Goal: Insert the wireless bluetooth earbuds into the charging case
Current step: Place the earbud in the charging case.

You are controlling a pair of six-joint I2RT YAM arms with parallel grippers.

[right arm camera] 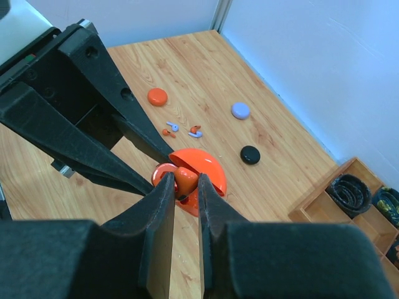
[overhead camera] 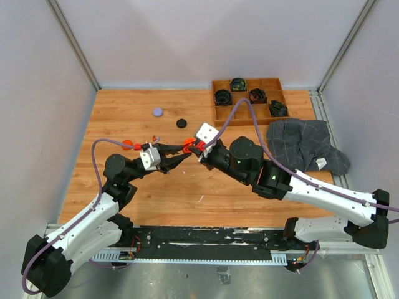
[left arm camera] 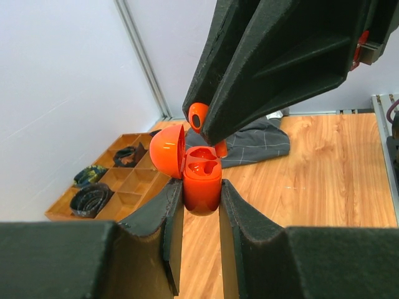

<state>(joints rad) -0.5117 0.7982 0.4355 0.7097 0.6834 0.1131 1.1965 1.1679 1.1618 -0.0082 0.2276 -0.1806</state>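
Observation:
My left gripper (left arm camera: 201, 190) is shut on an open orange-red charging case (left arm camera: 202, 177), lid (left arm camera: 167, 152) hinged back, held above the table mid-scene (overhead camera: 187, 147). My right gripper (right arm camera: 185, 184) is shut on an orange-red earbud (right arm camera: 186, 177) and holds it right over the case's open wells (right arm camera: 201, 171); it shows in the left wrist view (left arm camera: 198, 116) just above the case. Loose earbuds, lilac (right arm camera: 196, 133) and orange-red (right arm camera: 166, 131), lie on the table beyond.
A closed orange-red case (overhead camera: 127, 144), a lilac case (overhead camera: 158, 112) and a black case (overhead camera: 181, 123) lie on the table. A wooden compartment tray (overhead camera: 248, 99) with dark cables stands back right. A grey cloth (overhead camera: 305, 144) lies right.

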